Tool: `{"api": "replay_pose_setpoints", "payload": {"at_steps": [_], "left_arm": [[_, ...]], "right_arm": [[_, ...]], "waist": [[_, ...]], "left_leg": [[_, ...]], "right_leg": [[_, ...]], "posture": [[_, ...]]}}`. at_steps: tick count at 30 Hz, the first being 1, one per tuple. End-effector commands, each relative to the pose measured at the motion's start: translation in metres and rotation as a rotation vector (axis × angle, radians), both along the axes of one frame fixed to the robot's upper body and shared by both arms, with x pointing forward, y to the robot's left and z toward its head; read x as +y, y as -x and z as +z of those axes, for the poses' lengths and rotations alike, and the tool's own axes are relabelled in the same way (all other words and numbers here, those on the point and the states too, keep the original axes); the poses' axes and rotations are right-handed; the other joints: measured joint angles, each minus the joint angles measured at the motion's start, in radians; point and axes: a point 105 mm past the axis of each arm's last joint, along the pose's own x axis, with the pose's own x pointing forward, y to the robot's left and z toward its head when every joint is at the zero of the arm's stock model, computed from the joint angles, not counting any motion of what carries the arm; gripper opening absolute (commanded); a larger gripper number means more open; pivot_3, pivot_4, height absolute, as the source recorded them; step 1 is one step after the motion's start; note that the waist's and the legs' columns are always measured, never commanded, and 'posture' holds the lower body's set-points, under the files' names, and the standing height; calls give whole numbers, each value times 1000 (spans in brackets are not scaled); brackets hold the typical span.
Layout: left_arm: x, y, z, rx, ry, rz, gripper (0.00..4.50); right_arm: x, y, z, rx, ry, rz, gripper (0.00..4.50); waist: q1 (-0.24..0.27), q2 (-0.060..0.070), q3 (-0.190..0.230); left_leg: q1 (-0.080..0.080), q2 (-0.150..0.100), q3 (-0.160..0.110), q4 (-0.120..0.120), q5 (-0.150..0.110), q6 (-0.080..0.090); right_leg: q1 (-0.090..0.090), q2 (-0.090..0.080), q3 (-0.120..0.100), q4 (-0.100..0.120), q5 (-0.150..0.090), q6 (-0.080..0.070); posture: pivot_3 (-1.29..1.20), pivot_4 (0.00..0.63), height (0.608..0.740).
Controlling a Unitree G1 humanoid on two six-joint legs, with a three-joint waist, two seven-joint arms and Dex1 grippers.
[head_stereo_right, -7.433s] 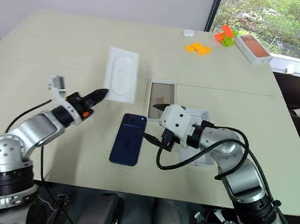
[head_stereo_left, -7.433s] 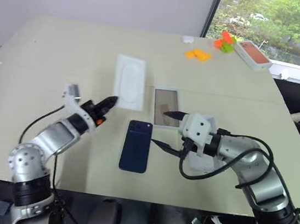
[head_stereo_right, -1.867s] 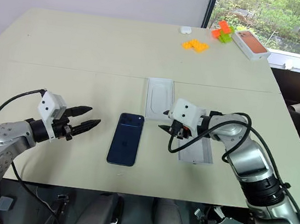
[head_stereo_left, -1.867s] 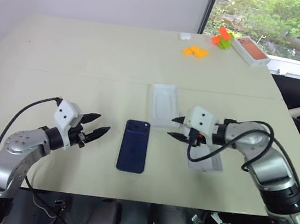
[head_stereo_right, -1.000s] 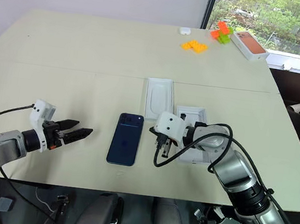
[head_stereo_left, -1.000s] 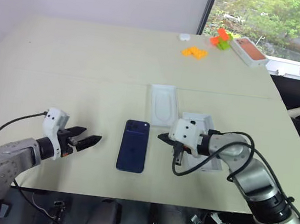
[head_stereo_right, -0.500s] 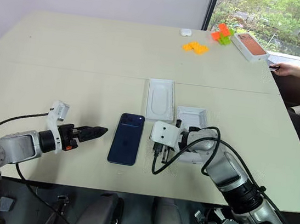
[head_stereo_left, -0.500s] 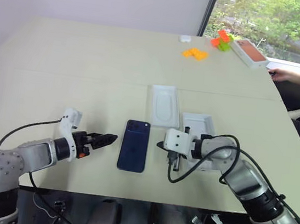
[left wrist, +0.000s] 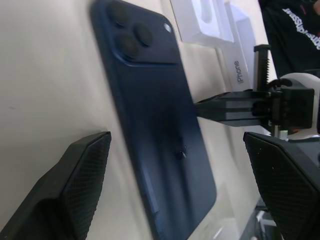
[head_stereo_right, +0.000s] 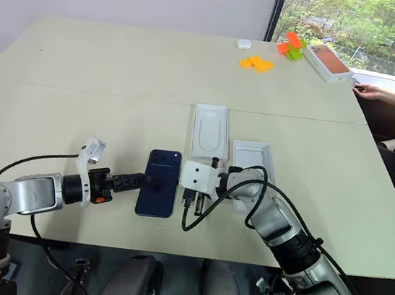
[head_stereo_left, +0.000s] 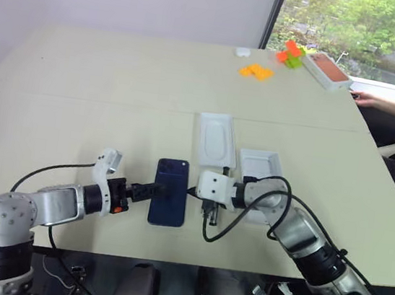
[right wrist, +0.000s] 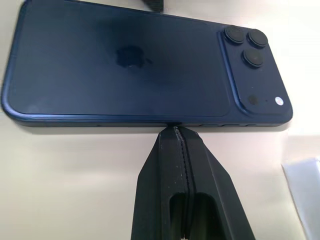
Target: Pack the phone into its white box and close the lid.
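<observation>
Navy phone (head_stereo_left: 170, 191) lies flat between the wide-spread left gripper (head_stereo_left: 147, 189) and pinched-shut right gripper (right wrist: 176, 131) touching its edge.

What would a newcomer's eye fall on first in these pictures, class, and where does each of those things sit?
The dark navy-blue phone lies camera side up near the table's front edge, flanked by both grippers: the open left gripper at its left edge, the shut right gripper with its tip against the right edge. Just beyond and to the right lie two shallow white trays, and bright orange blocks sit at the far side.
</observation>
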Motion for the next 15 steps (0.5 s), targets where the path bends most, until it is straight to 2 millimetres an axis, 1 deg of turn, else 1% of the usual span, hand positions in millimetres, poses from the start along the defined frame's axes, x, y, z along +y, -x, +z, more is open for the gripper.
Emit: {"api": "replay_pose_setpoints", "payload": {"at_steps": [1, 15], "left_arm": [[-14, 15, -18, 99, 7, -61, 4472], [-35, 22, -17, 163, 127, -54, 4472]], "right_arm": [[8, 2, 6, -30, -10, 42, 0], [13, 2, 7, -24, -44, 54, 0]], "waist": [[0, 0, 0], [2, 1, -2]], "left_leg": [[0, 0, 0, 0, 0, 0], [1, -1, 0, 0, 0, 0]], "right_leg": [[0, 0, 0, 0, 0, 0], [2, -1, 0, 0, -2, -3]], "posture": [[0, 150, 740], [0, 150, 740]]}}
